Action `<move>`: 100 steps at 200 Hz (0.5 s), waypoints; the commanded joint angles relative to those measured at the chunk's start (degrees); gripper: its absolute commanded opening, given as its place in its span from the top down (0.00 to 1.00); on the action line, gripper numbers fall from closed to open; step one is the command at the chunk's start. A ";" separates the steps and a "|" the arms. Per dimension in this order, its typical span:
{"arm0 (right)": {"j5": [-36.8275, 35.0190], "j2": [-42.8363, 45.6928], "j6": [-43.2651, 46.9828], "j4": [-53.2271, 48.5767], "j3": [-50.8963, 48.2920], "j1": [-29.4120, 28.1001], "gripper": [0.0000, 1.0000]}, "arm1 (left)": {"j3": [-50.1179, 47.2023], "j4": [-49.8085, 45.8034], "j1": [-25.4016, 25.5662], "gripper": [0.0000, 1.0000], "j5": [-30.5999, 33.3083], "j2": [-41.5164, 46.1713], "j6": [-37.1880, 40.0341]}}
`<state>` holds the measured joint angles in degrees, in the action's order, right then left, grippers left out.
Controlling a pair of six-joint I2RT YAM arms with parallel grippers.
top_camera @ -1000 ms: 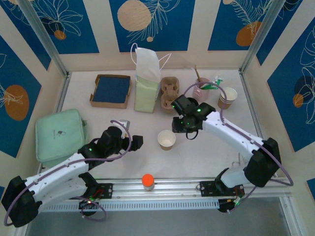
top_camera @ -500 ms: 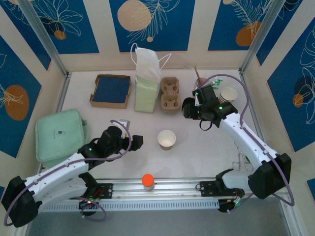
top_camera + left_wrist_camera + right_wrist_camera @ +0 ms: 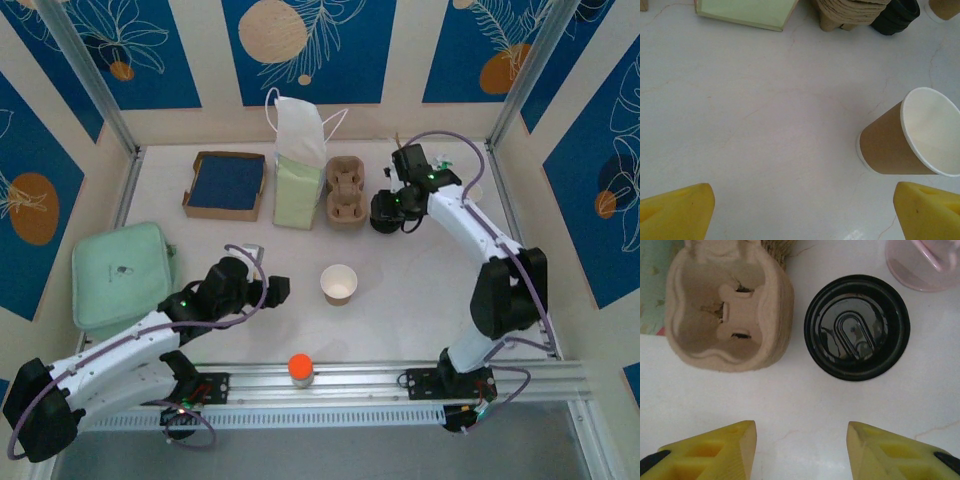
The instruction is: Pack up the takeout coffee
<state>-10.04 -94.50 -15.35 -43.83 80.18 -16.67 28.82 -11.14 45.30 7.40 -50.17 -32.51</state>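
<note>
So the paper cup (image 3: 339, 284) is standing upright and empty out in the open middle of the surface (image 3: 420, 300), nothing touching it. The left tool (image 3: 802, 200) is low over the surface with its yellow fingers (image 3: 675, 210) spread wide and nothing between them; in its wrist view the cup sits ahead and off to the right, just in front of the right finger. The right tool (image 3: 800, 432) is reaching to the back row, jaws parted with only bare surface between them, so it's open and not holding anything. Right in front of it are the cup carrier (image 3: 727, 310) and the black lid (image 3: 857, 326), side by side with a small gap, carrier on the left. The lid lies flat; from the left wrist view it looks more like a short stack. A pink cup (image 3: 925, 262) is near the lid at the back. The green paper bag (image 3: 297, 180) stands upright just left of the carrier, with a blue tray (image 3: 226, 184) further left. A green pouch (image 3: 122, 275) lies at the left edge, and an orange-capped bottle (image 3: 300, 368) sits on the near rail between the arm bases.
</note>
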 commanded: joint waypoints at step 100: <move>-3.13 -15.57 3.76 -2.97 9.47 -0.25 0.58 | 1.15 -2.25 0.67 0.08 2.27 2.10 1.79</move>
<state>-12.40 -108.68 -13.28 -45.74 88.64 -16.38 28.82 -11.88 45.30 8.29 -48.99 -31.99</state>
